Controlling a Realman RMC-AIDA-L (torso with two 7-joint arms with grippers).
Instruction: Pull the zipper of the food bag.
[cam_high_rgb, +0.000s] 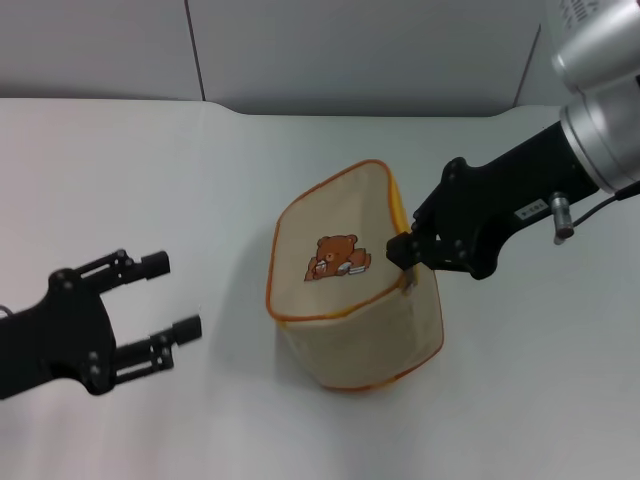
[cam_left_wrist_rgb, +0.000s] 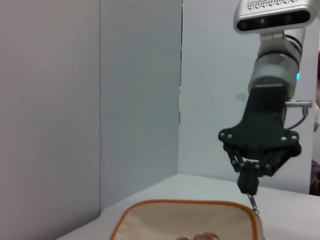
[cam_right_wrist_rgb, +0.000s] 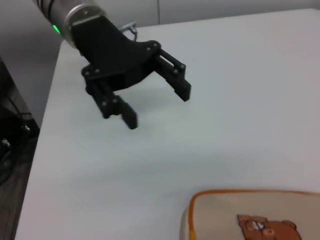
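Head view: the right claw (cam_high_rgb: 403, 250) pinches the pull tab (cam_high_rgb: 409, 284) on the food bag (cam_high_rgb: 350, 280). Pull slowly along the zipper (cam_high_rgb: 399, 210). The left claw (cam_high_rgb: 160, 312) waits wide open.

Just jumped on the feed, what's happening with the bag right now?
The right pincer is shut on the zipper pull at the right edge of the food bag, which sits mid-table with its bear face up. The left pincer hangs open to the bag's left, apart from it.
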